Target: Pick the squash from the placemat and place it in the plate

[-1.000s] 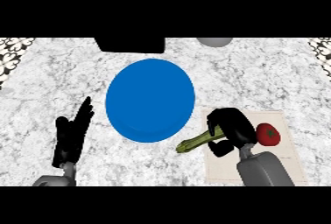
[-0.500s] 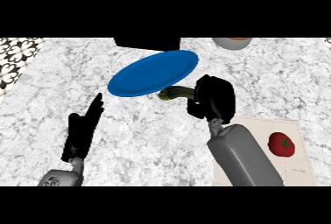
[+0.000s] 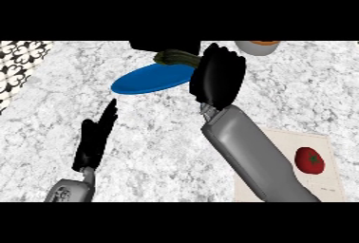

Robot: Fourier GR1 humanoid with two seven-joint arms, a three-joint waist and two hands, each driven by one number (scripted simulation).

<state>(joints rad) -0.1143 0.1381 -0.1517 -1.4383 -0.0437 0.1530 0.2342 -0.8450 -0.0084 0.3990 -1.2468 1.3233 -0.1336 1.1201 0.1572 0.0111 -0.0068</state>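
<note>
A dark green squash (image 3: pixel 175 57) sticks out to the left of my right hand (image 3: pixel 219 76), whose fingers curl round its near end. The squash hangs over the far rim of the blue plate (image 3: pixel 151 79), which lies on the marble counter. My right forearm reaches up from the lower right across the beige placemat (image 3: pixel 321 186). My left hand (image 3: pixel 95 137) rests at the lower left with fingers straight, holding nothing.
A red tomato (image 3: pixel 309 160) lies on the placemat at the right. A grey bowl (image 3: pixel 257 46) with something orange in it sits at the far edge. A dark block (image 3: pixel 165 46) stands behind the plate. Patterned tiles (image 3: pixel 20 59) show at the far left.
My right hand has carried the squash off the placemat and up over the plate's far side. The plate has shifted and appears flatter. The left hand stays put.
</note>
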